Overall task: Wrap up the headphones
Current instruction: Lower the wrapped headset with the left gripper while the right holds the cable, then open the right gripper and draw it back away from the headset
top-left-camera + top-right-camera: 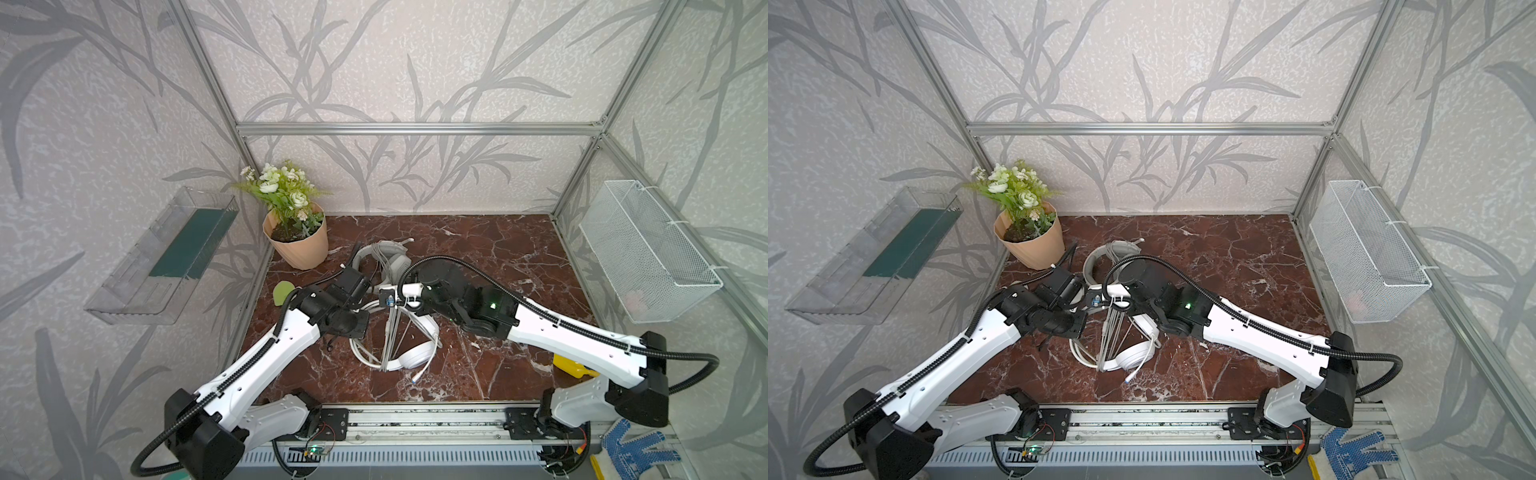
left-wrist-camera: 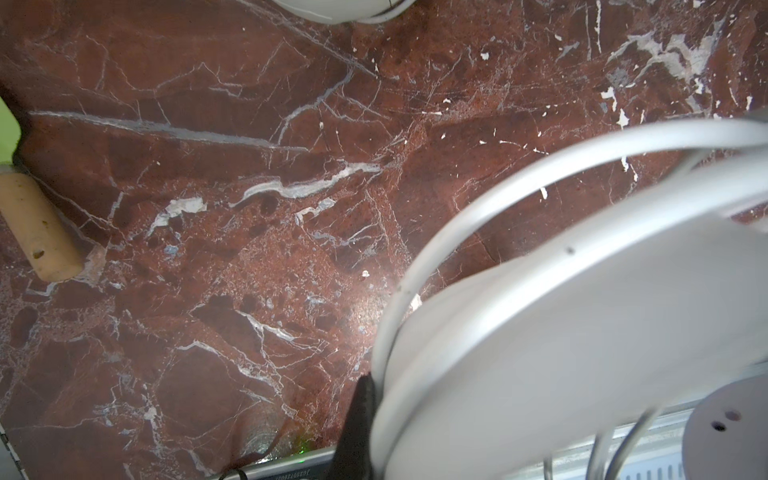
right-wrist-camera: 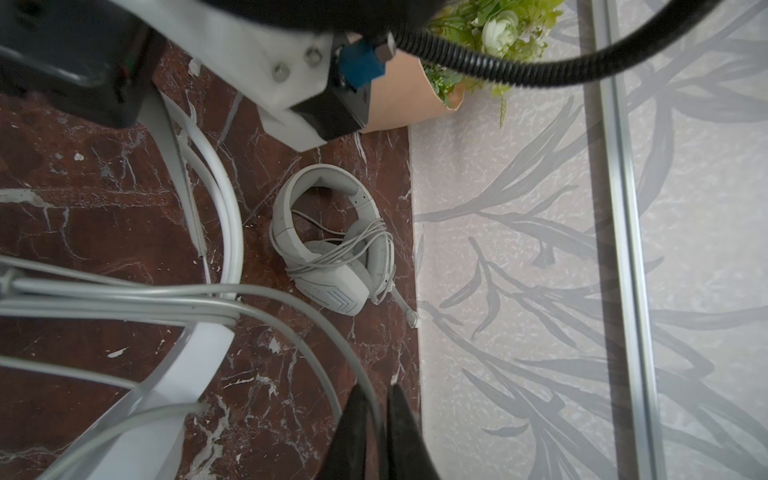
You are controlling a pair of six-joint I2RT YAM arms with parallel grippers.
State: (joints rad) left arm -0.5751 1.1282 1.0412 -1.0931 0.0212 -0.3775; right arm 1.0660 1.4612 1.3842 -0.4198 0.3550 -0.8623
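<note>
The glossy white headphones [image 1: 415,353] lie tilted at mid-table, seen in both top views, round cup [image 1: 1133,355] low. My left gripper [image 1: 365,309] is shut on their headband [image 2: 561,332]; one dark finger [image 2: 356,419] shows against it. Their pale cable [image 1: 390,340] runs in several strands up from the cup to my right gripper [image 3: 378,415], which is shut on a strand. The plug end [image 1: 415,378] lies loose on the marble. The greyish-white headphones [image 3: 328,245] rest near the back wall, cable wound round them [image 1: 386,253].
A flower pot [image 1: 297,245] stands at the back left, right beside the grey headset. A green item [image 1: 282,291] lies under my left arm, a yellow one [image 1: 571,365] under my right. A wire basket [image 1: 648,249] and a clear tray [image 1: 166,253] hang on the side walls.
</note>
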